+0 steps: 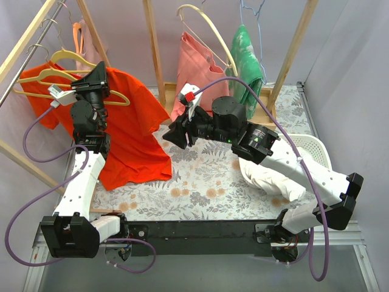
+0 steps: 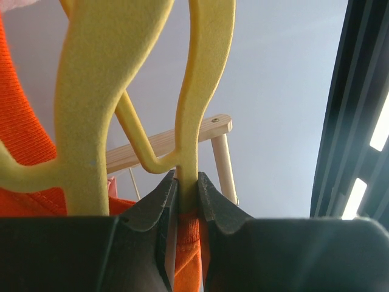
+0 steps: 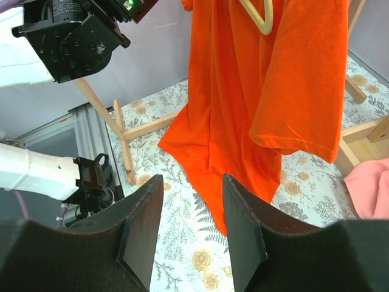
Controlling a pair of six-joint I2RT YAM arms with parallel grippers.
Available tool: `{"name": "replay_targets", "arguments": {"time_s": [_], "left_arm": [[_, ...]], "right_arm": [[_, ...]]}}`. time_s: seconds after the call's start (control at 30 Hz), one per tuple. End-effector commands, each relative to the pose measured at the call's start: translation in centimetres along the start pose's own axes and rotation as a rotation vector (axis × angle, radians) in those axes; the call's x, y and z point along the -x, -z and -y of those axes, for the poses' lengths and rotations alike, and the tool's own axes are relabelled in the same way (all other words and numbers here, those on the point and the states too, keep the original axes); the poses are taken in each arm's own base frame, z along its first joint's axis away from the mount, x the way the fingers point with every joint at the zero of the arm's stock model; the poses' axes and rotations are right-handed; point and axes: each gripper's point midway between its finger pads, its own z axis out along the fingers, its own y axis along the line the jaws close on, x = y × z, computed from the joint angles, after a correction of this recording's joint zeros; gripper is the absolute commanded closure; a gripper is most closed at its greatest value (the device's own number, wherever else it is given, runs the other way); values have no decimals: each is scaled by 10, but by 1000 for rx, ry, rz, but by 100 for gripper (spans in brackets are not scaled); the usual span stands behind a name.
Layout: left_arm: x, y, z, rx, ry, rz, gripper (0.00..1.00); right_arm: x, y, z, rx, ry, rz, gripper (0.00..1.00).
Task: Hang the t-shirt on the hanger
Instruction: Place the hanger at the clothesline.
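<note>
The red-orange t-shirt (image 1: 130, 137) hangs at the left of the rack, its hem reaching the flowered table. A pale-yellow hanger (image 1: 115, 97) runs across its top. My left gripper (image 1: 91, 82) is raised at the shirt's collar. In the left wrist view it (image 2: 187, 182) is shut on the yellow hanger (image 2: 203, 91) together with a fold of orange collar (image 2: 188, 243). My right gripper (image 1: 173, 135) is open and empty, just right of the shirt. Its wrist view shows the open jaws (image 3: 192, 194) facing the hanging shirt (image 3: 243, 91) and a hanger end (image 3: 260, 17).
More yellow hangers (image 1: 39, 76) hang on the rail at far left. A salmon-pink garment (image 1: 197, 70) on a cream curved hanger (image 1: 209, 30), a green garment (image 1: 246, 55) and a blue wire hanger (image 1: 252, 12) hang behind. A white basket (image 1: 316, 152) with white cloth (image 1: 267, 176) stands right.
</note>
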Motion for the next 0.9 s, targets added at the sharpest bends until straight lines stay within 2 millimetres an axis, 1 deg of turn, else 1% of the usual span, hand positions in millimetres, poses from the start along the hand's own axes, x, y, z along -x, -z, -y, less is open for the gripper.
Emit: {"name": "replay_targets", "arguments": {"time_s": [0.0, 0.23, 0.3, 0.43, 0.47, 0.67, 0.87], "left_arm": [[21, 3, 39, -55, 582, 39, 100], [20, 5, 35, -49, 616, 32, 100], [21, 6, 30, -39, 627, 38, 100], [22, 8, 27, -37, 637, 43, 100], [22, 9, 23, -30, 645, 48, 100], [29, 11, 25, -55, 688, 73, 100], [31, 12, 23, -58, 712, 78, 100]], "right_arm": [[19, 2, -8, 27, 5, 40, 50], [19, 2, -9, 27, 3, 37, 50], [19, 3, -9, 27, 2, 37, 50], [17, 1, -9, 30, 2, 32, 50], [17, 1, -10, 31, 1, 32, 50], [15, 0, -10, 30, 0, 26, 50], [16, 0, -11, 32, 1, 27, 50]]}}
